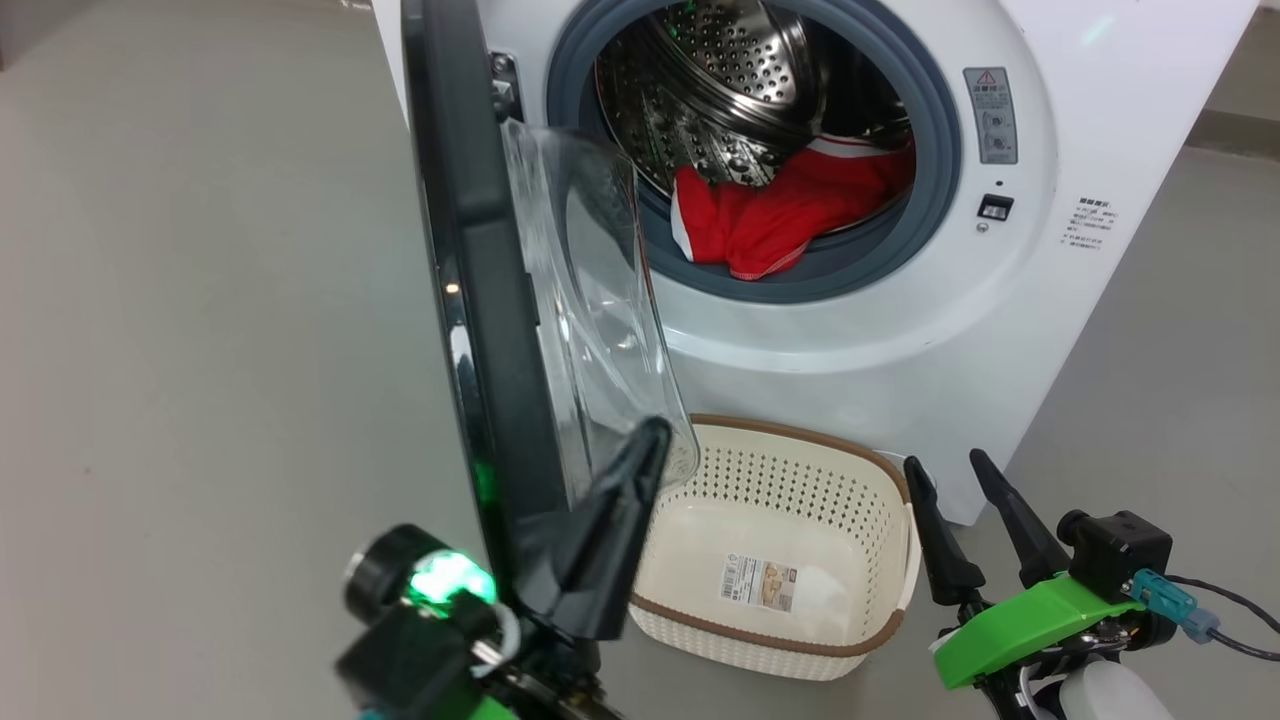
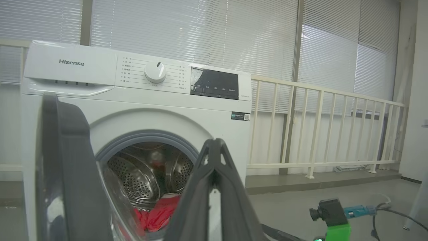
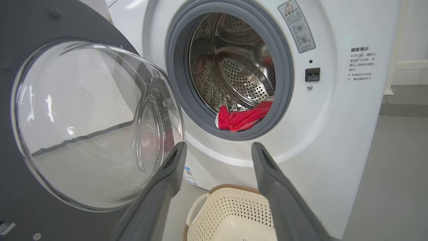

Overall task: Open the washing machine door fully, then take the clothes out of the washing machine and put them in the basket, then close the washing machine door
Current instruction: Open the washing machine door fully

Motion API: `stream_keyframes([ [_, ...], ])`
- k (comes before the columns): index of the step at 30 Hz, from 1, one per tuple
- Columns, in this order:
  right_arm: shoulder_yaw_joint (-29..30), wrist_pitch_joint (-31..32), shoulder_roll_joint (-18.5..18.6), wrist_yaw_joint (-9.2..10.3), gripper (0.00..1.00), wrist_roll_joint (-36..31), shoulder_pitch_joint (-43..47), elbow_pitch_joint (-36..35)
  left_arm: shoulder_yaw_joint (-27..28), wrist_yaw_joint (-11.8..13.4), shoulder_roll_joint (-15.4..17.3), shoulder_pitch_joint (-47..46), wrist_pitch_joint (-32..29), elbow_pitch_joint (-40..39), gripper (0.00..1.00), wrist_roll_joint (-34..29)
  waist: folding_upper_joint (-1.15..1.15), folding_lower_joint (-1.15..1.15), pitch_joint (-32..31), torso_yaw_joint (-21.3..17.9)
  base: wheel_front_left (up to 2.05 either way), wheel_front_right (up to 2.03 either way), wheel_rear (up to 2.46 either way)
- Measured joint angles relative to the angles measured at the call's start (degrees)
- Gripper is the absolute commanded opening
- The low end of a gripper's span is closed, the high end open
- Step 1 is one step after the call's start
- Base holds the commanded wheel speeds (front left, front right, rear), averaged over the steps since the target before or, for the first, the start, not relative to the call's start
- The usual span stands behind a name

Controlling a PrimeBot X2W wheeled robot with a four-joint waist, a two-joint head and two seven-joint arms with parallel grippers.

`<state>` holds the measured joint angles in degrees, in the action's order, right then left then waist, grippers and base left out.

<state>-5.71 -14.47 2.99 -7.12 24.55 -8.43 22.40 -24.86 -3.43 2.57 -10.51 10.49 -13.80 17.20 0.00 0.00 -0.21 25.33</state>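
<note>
Grey floor [image 1: 200, 300]; washing machine door [image 1: 480, 300] stands wide open just left of the pressed-together left claw [image 1: 652, 432]; right claw [image 1: 945, 462] spread, empty; clothes [image 1: 780, 215] in the drum [image 1: 720, 90] beyond it; basket [image 1: 800, 432] between claws, unfilled; unloading, closing remain.

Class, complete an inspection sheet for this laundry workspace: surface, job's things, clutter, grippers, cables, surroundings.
Surface: grey floor, smooth.
Job's things: washing machine door standing open; red clothes in the drum of the washing machine; basket on the floor below the opening, holding only its label.
Clutter: nothing seen.
Grippers: left gripper jaws shut by the door's lower edge, contact unclear; right gripper jaws open, holding nothing.
Cables: teal plug with black cable at the right wrist.
Surroundings: window blinds, cream railing.
</note>
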Motion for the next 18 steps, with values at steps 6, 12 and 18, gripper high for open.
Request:
stream_keyframes([
  [6,-0.2,0.0,0.0,0.0,1.0,0.0,0.0,0.1,-3.2,0.3,0.1,1.6,-4.3,5.0,0.0,2.1,0.0,0.0,0.7,-0.2,0.0,0.0,0.0],
  [12,-0.4,0.0,0.0,0.0,1.0,0.1,-0.1,0.1,-3.6,3.4,0.2,2.5,-8.0,10.7,0.0,3.0,0.0,0.0,1.1,-0.4,0.0,0.0,0.0],
  [18,-0.4,0.0,0.0,0.0,1.0,0.3,-0.1,0.1,-2.4,7.3,0.3,2.4,-7.7,12.9,0.0,1.9,0.0,0.0,1.6,-0.4,0.0,0.0,0.0],
])
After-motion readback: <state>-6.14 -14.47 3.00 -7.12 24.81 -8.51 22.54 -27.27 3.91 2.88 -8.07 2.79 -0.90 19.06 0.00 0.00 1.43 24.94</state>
